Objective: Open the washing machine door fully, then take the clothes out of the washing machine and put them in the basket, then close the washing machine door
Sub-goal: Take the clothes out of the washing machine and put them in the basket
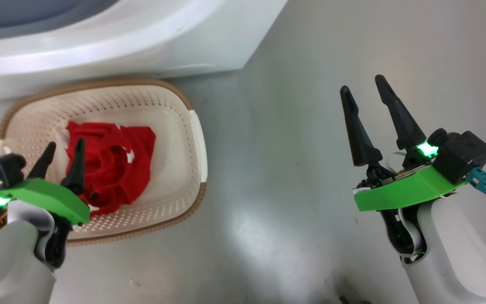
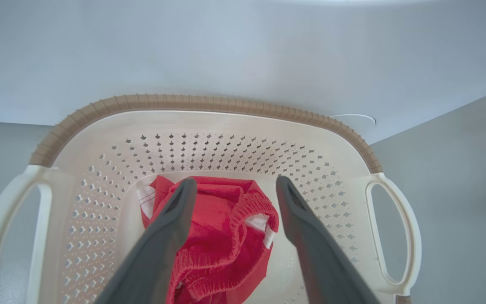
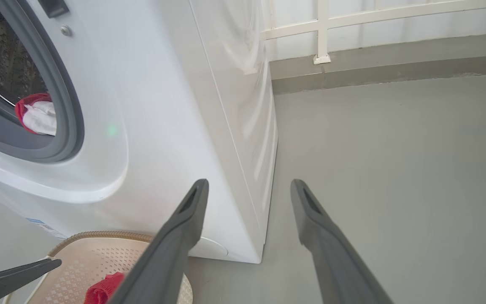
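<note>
Red clothes (image 1: pixel 112 164) lie crumpled in the cream basket (image 1: pixel 99 84), which stands on the floor right in front of the white washing machine (image 1: pixel 141 38). My left gripper (image 1: pixel 66 143) hovers over the basket's left half, open, with nothing between its fingers. In the left wrist view the clothes (image 2: pixel 222 236) lie below the left gripper (image 2: pixel 235 180). My right gripper (image 1: pixel 362 83) is open and empty above the bare floor, well right of the basket. In the right wrist view another red and white garment (image 3: pixel 36 116) rests inside the drum opening. The washing machine door is out of view.
Grey floor (image 1: pixel 293 147) stretches to the right of the basket and the machine. In the right wrist view a low grey kerb and a white railing (image 3: pixel 323 33) run along the far wall behind the washing machine (image 3: pixel 163 105).
</note>
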You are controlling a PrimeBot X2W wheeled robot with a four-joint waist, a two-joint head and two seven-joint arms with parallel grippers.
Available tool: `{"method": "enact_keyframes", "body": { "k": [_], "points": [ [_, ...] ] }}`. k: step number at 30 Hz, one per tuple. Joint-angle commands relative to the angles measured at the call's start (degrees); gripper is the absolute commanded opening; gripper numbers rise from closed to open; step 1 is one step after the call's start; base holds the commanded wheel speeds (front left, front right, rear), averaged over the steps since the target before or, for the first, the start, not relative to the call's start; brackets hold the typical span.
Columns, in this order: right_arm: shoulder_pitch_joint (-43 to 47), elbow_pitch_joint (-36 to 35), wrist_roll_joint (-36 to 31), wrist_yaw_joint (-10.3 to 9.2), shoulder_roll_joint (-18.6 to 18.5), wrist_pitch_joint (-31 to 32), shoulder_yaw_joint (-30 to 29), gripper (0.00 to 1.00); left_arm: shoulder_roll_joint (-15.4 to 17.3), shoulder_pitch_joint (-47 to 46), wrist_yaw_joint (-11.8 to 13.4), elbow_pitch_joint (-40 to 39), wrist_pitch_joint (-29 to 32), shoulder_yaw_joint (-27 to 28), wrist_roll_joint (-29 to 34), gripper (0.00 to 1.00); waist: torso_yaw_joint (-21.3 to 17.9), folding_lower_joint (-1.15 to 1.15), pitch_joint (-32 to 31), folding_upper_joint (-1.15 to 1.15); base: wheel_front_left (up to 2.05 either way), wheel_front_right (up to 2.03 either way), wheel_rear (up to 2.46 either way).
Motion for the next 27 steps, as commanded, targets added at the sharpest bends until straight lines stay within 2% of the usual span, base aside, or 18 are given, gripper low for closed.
{"method": "enact_keyframes", "body": {
  "k": [1, 6, 14, 27],
  "points": [
    [2.14, -0.94, -0.92, 0.35, 0.16, -0.36, 0.67, 1.0, 1.96, 2.18, 0.09, -1.46, -0.29, 2.61, 0.94, 1.0, 1.29, 0.0, -2.58, 0.0, 0.0, 0.0, 0.0],
    [3.2, 0.54, -1.67, 0.35, 0.16, -0.36, -0.18, 1.0, 0.66, 6.88, 0.09, -7.23, -0.29, 9.25, 7.06, 1.0, 2.74, 0.0, -7.0, 0.0, 0.0, 0.0, 0.0],
    [6.29, 2.6, -2.81, 0.35, 0.16, -0.36, -1.42, 1.0, -3.32, 14.67, 0.09, -16.54, -0.29, 18.59, 15.41, 1.0, 4.85, 0.0, -14.38, 0.0, 0.0, 0.0, 0.0],
    [13.59, 3.67, -2.58, 0.35, -0.94, -0.36, -2.81, 1.0, -7.74, 27.57, 0.09, -31.7, -0.29, 25.87, 24.11, 1.0, 5.96, 0.0, -25.72, 0.0, 0.0, 0.0, 0.0]
  ]
}}
